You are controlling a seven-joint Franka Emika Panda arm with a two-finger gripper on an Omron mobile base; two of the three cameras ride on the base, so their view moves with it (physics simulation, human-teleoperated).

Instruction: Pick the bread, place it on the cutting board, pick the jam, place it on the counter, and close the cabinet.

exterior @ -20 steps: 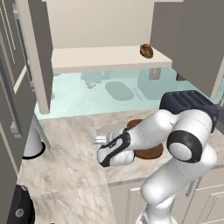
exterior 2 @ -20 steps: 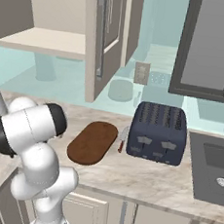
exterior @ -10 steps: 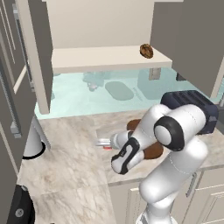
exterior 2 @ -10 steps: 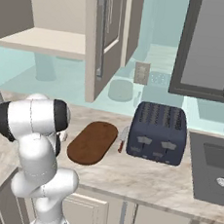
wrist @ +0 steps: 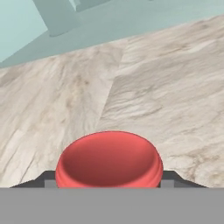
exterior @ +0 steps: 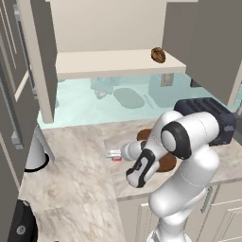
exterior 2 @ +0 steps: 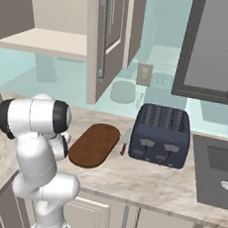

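Observation:
The jam [wrist: 109, 159] shows its red lid close up between my two dark fingertips [wrist: 45, 179], low over the counter [wrist: 166, 87]. From the left base, my gripper [exterior: 112, 154] is shut on the jam [exterior: 116, 159], just left of the cutting board [exterior: 166, 163], which my arm partly hides. I cannot tell whether the jar touches the stone. The dark oval cutting board [exterior 2: 94, 144] lies bare. The bread [exterior: 158, 55] sits on the cream shelf of the open cabinet [exterior: 116, 64], whose doors [exterior 2: 107, 35] stand wide.
A navy toaster [exterior 2: 161, 133] stands right of the board, with a small knife [exterior 2: 124, 141] between them. A sink [exterior 2: 219, 172] is at the far right. A pale cylinder on a dark base [exterior: 33, 153] stands at the counter's left. The teal backsplash [exterior: 94, 101] runs behind.
My elbow has swung up, and my forearm now slopes more steeply down to the hand. The hand with the jam has shifted slightly right and lower.

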